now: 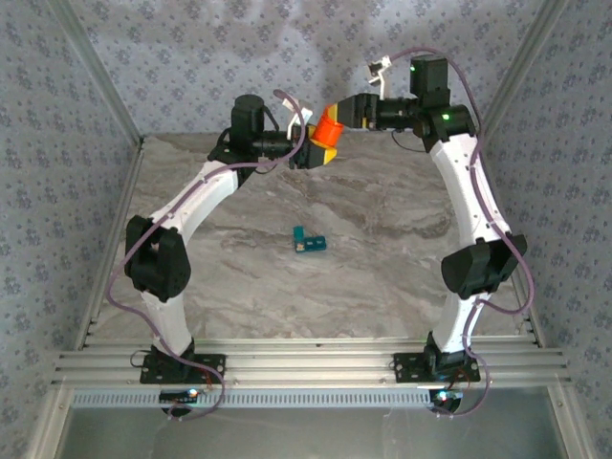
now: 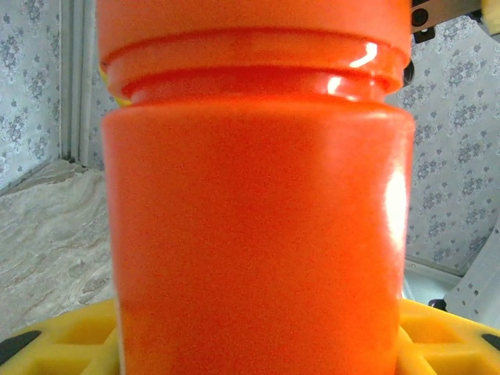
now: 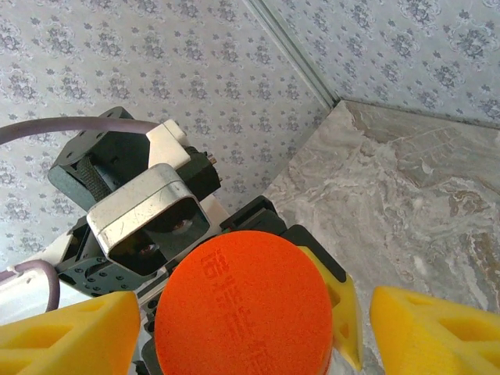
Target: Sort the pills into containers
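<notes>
An orange bottle (image 1: pixel 330 128) with a round orange cap (image 3: pixel 244 309) hangs in the air over the back of the table. My left gripper (image 1: pixel 318 151) is shut on its body, which stands very close in the left wrist view (image 2: pixel 258 234) between my yellow fingers (image 2: pixel 55 336). My right gripper (image 3: pixel 250 332) is open, its yellow fingers (image 3: pixel 437 328) on either side of the cap with gaps between. The teal pill box (image 1: pixel 308 241) lies on the marble tabletop near the middle, far below both grippers. No loose pills can be made out.
The marble tabletop (image 1: pixel 382 277) is bounded by patterned walls (image 1: pixel 191 48) at the back and sides. An aluminium rail (image 1: pixel 306 368) carries both arm bases at the near edge.
</notes>
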You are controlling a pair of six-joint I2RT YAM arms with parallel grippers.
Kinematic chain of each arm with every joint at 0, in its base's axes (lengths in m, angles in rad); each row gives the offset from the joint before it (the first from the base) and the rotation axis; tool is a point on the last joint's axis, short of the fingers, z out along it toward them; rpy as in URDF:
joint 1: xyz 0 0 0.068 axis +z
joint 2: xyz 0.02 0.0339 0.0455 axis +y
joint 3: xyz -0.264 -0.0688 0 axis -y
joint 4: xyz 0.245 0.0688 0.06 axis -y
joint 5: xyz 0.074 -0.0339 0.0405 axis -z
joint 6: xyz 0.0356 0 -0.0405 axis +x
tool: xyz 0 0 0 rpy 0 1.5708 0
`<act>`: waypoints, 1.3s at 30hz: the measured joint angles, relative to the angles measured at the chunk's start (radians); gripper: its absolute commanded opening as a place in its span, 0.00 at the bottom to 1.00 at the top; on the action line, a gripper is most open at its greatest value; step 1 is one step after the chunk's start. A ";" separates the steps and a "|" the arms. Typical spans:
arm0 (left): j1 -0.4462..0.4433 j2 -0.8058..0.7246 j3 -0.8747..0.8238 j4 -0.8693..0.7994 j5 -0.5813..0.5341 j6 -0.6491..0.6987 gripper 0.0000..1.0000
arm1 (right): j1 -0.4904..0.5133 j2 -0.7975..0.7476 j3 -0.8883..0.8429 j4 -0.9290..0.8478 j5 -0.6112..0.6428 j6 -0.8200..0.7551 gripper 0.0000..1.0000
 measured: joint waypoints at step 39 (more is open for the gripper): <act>-0.057 0.007 -0.064 0.007 -0.305 0.071 0.00 | 0.097 -0.154 -0.326 0.246 0.448 0.142 0.33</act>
